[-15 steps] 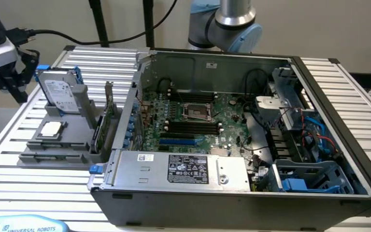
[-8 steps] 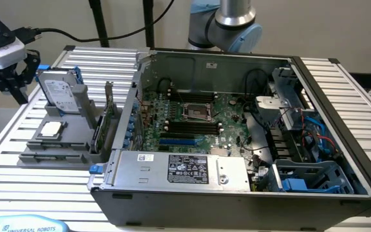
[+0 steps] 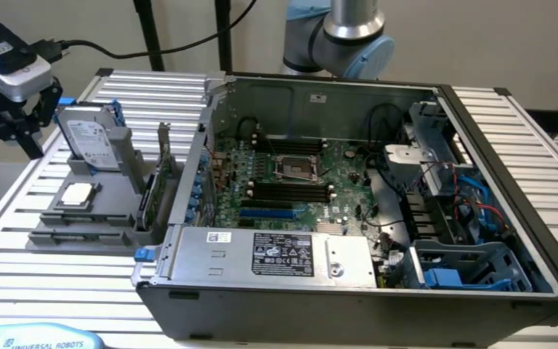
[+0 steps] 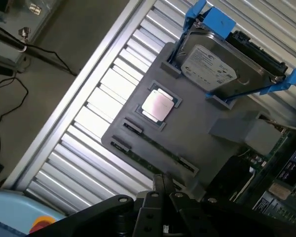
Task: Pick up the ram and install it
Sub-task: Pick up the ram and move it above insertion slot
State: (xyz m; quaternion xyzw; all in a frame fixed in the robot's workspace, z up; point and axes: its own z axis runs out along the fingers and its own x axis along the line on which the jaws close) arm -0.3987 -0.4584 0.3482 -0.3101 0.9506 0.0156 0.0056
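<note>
The gripper (image 4: 163, 181) hung over the slatted metal table (image 4: 103, 101), off the exterior view's left side of the open computer case (image 3: 357, 294) and well apart from it. In the wrist view its jaws were drawn together with nothing between them.

Below it sat a grey parts holder (image 4: 202, 126) resting on the table. The ram (image 4: 142, 159) lay on edge in a long narrow slot along the side of that holder nearest the gripper, seen as a thin dark green strip between small end clips. The gripper was not touching it. A square silver processor chip (image 4: 159, 104) lay flat in a recess near the middle of the holder. Beyond it a hard drive (image 4: 212, 69) in a blue carrier stood tilted in its own cradle. In the exterior view a green expansion card (image 3: 158, 190) stood upright at the holder's edge, just beside the case wall.

Inside the case the motherboard (image 3: 304, 171) lay exposed. Its black memory slots (image 3: 289, 190) ran in rows on either side of the open processor socket (image 3: 293, 167). A silver power supply (image 3: 269, 254) filled the near end of the case.
</note>
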